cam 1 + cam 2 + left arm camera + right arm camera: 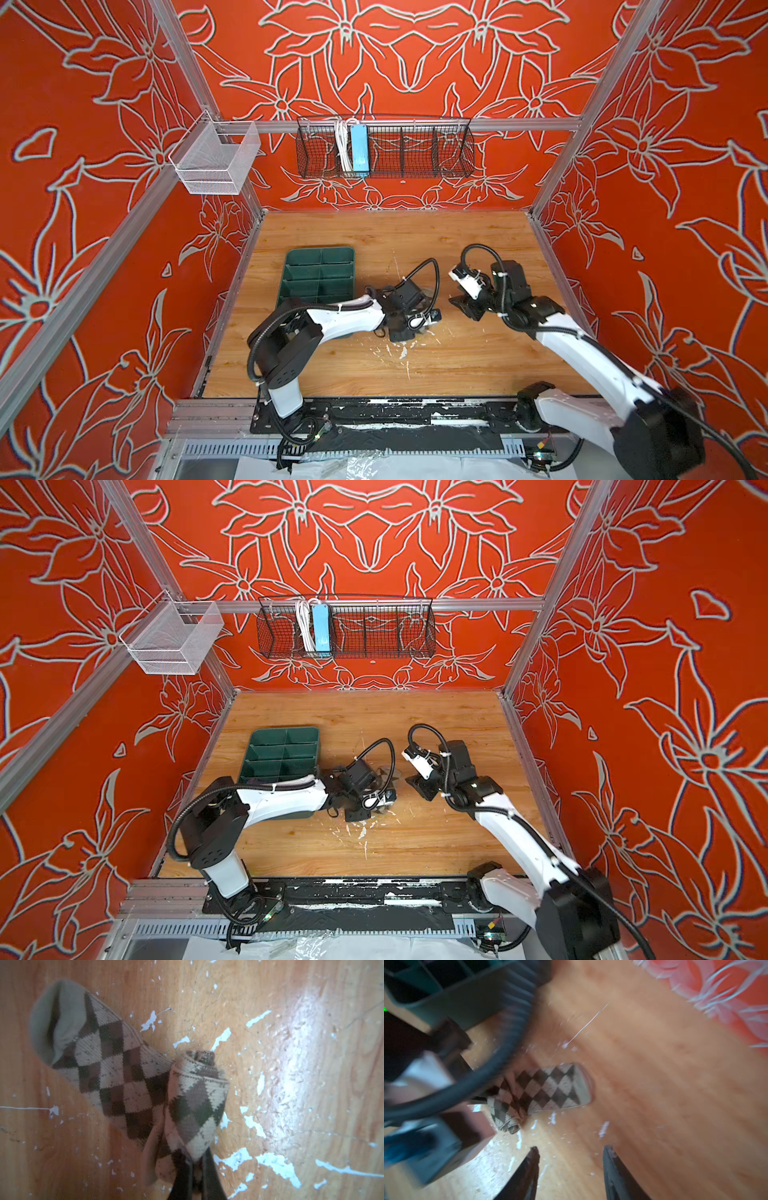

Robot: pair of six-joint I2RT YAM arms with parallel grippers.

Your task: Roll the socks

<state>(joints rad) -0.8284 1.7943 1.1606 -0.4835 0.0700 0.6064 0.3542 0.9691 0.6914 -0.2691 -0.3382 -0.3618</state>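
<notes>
A worn wooden tabletop (pixel 478 365) fills the floor of the red-walled cell, its varnish chipped into pale flecks and scratches, thickest near the middle. A dark green divided tray (pixel 319 271) sits on the boards left of centre, its compartments showing only bare plastic. Just right of the tray lies a beige-and-brown argyle sock (pixel 116 1068), one end wound into a tight roll, the open cuff flat on the wood.
</notes>
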